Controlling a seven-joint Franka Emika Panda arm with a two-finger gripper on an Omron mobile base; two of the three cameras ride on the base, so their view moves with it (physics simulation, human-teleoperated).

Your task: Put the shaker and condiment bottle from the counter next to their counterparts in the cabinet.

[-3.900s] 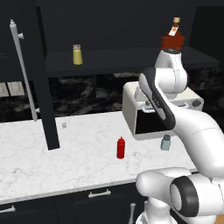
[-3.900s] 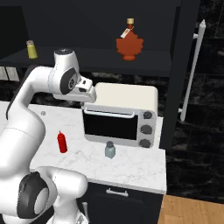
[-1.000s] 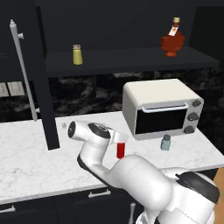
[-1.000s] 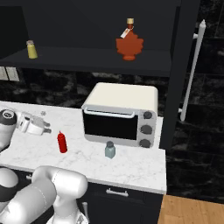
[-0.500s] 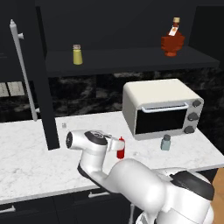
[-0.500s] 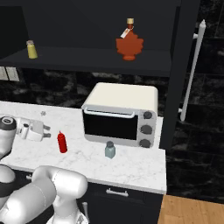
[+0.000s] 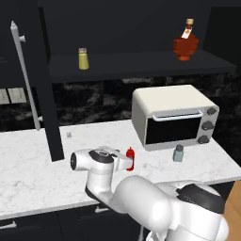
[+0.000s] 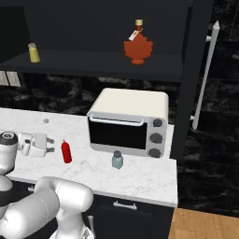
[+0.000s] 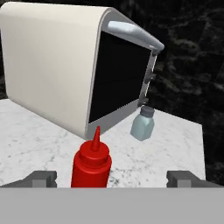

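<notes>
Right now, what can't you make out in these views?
- Condiment bottle: its base, cut off at the bottom of the hand view; in the left base view the arm covers its lower left side.
- End effector: finger tips stand wide on either side of the bottle; whether they touch it is unclear.
- Small speck on the counter: too small to identify.
- Brown bottle: label too small to read.
- Shaker: contents not discernible.

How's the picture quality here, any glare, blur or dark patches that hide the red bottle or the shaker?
Hand view: the condiment bottle and shaker are sharp and evenly lit, no glare. Left base view: the cabinet is very dark, yet the yellow shaker stands out. Right base view: flat rendered light, no visible shadows on the counter, no blur.
</notes>
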